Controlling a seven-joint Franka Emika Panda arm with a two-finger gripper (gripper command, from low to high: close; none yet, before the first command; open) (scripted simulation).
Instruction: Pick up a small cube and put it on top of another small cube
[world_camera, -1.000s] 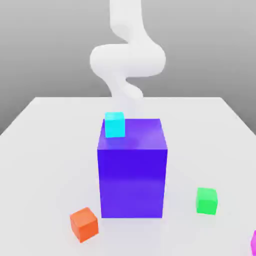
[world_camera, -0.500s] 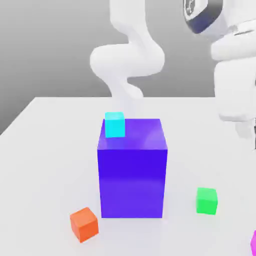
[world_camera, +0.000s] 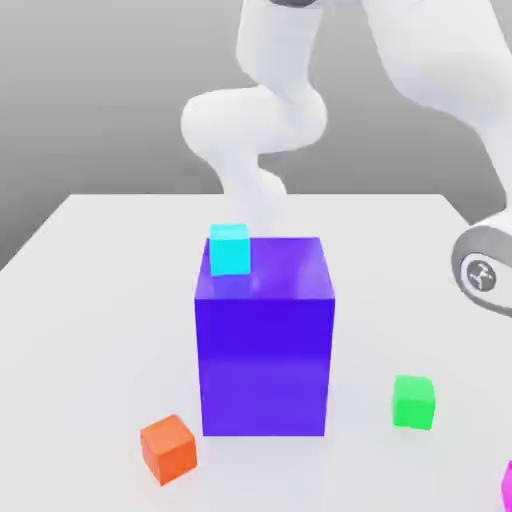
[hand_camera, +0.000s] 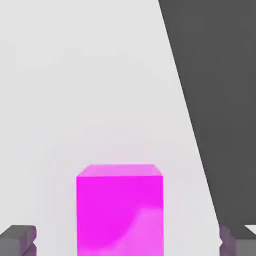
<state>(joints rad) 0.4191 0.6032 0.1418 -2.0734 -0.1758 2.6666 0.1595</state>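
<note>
The magenta-pink cube (hand_camera: 120, 212) sits on the white table, seen close up in the hand view. My gripper (hand_camera: 127, 242) is open, and its dark fingertips (hand_camera: 19, 239) stand wide apart on either side of the cube, with gaps to it. In the exterior view a sliver of this cube (world_camera: 507, 488) shows at the lower right edge. The bright green cube (world_camera: 413, 401) rests on the table at the exterior view's right, next to the big block. My arm's wrist joint (world_camera: 485, 272) hangs above the right side of the table.
A big blue-purple block (world_camera: 265, 345) stands mid-table with a cyan cube (world_camera: 229, 248) on its top corner. An orange cube (world_camera: 168, 449) lies at the block's front left. The table's edge (hand_camera: 192, 130) runs close beside the magenta cube.
The arm has swung in from above and come down at the exterior view's right; its hand has dropped past the right edge. None of the cubes has moved.
</note>
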